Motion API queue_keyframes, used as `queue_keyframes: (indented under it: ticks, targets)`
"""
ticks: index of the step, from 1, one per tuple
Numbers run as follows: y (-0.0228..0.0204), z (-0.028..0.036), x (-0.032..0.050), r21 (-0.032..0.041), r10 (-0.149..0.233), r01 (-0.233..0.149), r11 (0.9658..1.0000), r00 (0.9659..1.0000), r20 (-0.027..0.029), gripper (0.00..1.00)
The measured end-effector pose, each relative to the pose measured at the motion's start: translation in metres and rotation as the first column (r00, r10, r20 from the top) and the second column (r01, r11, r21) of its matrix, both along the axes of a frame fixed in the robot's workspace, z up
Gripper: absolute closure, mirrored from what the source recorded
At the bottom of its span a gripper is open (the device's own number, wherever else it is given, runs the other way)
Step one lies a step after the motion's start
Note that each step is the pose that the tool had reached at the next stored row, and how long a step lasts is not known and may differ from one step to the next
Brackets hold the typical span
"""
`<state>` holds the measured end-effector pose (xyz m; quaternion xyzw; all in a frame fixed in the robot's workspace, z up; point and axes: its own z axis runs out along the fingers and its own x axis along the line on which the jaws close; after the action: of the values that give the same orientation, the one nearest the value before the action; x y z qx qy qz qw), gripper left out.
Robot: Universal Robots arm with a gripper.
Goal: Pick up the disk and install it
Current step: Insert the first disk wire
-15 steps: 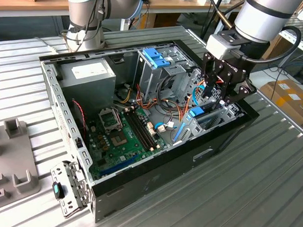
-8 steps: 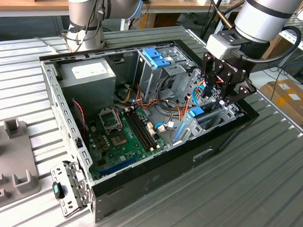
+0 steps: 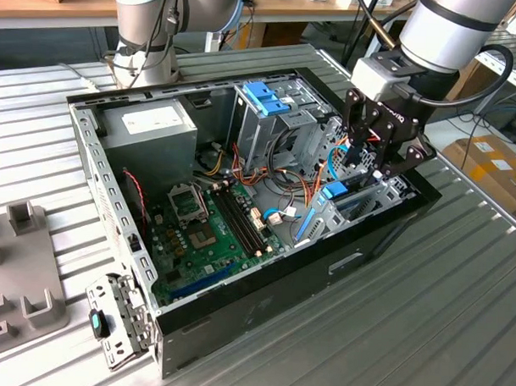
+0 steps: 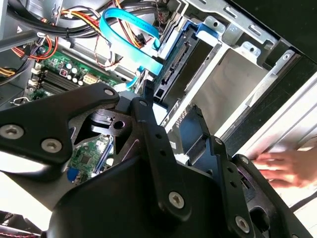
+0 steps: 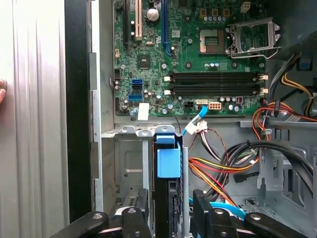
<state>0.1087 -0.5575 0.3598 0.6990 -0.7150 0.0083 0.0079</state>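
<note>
A black end effector [image 3: 371, 167] on a white-and-grey robot arm [image 3: 454, 30] hangs inside an open black desktop computer case [image 3: 263, 286]. It sits at the case's three o'clock end in the exterior view, and the case lies on a ribbed metal worktop [image 3: 423, 334]. The flat grey metal disk [image 3: 335, 192], framed by light blue plastic rails, stands on edge in a silver drive cage [image 5: 126, 163] directly beneath the end effector [image 5: 168, 220]. Both wrist views show the disk [image 5: 167, 163] [image 4: 176, 62] seated there. Whether the end effector is clamped on the disk or clear of it cannot be told.

In the exterior view, a green motherboard [image 3: 206, 233] covers the case floor toward seven o'clock. A grey power-supply box [image 3: 150, 126] with a white sticker fills the ten o'clock corner, and a blue plastic bracket [image 3: 266, 96] stands at twelve o'clock. In the second wrist view, a person's hand [image 4: 282, 168] appears just beyond the case wall.
</note>
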Motion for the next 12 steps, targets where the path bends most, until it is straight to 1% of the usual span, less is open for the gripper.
queue_keyframes:
  ticks: [5, 7, 12]
  targets:
    - [0.0, 0.0001, 0.0, -0.0001, 0.0, 0.0, 1.0, 1.0, -0.0033, 0.51]
    - [-0.0001, 0.0009, 0.0, 0.0, 0.0, 0.0, 1.0, 1.0, -0.0033, 0.51]
    - [0.0, 0.0074, 0.0, 0.0, 0.0, 0.0, 1.0, 1.0, -0.0033, 0.51]
